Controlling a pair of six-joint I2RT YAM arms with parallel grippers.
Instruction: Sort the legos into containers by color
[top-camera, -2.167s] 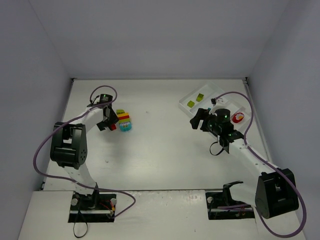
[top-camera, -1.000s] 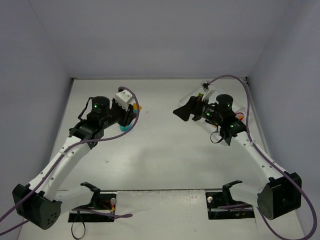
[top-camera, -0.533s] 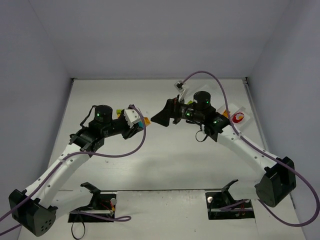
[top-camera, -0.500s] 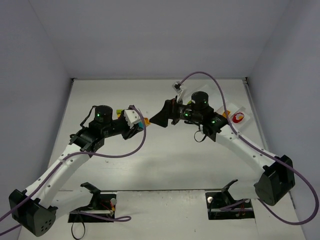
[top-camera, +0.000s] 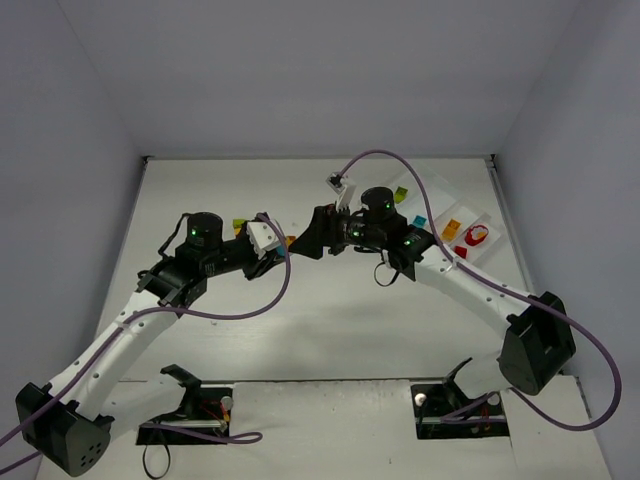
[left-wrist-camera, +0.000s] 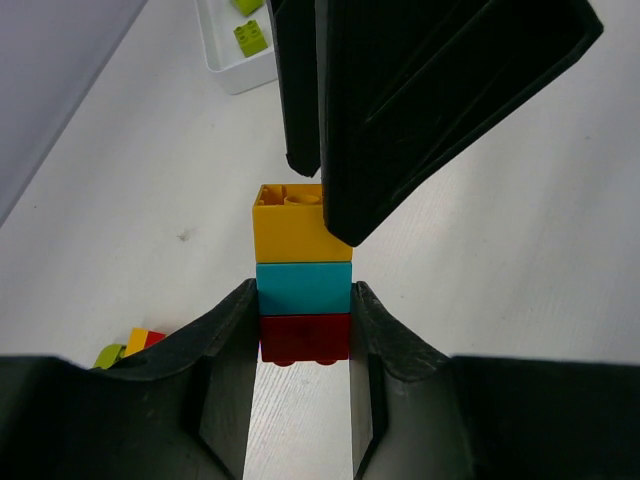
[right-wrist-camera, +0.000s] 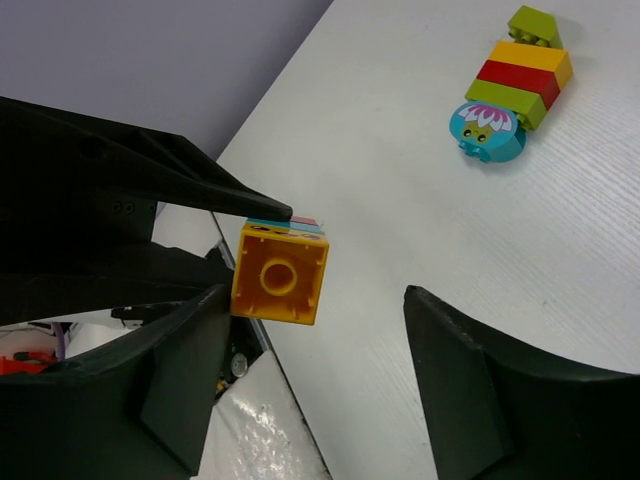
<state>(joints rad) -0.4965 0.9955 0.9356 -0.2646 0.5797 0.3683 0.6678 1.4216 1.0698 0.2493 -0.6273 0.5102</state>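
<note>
The left gripper (left-wrist-camera: 303, 300) was clamped on a stack of three bricks (left-wrist-camera: 302, 255), yellow over teal over red, its fingers pinching the two lower ones. The stack was held up over the middle of the table (top-camera: 330, 320). The right gripper (right-wrist-camera: 315, 300) stood open around the yellow top brick, with a clear gap on one side. A brick caterpillar (right-wrist-camera: 505, 90) lay on the table to the left. The white tray (left-wrist-camera: 222, 70) sat at the far right with green bricks (left-wrist-camera: 250, 38) in one compartment.
</note>
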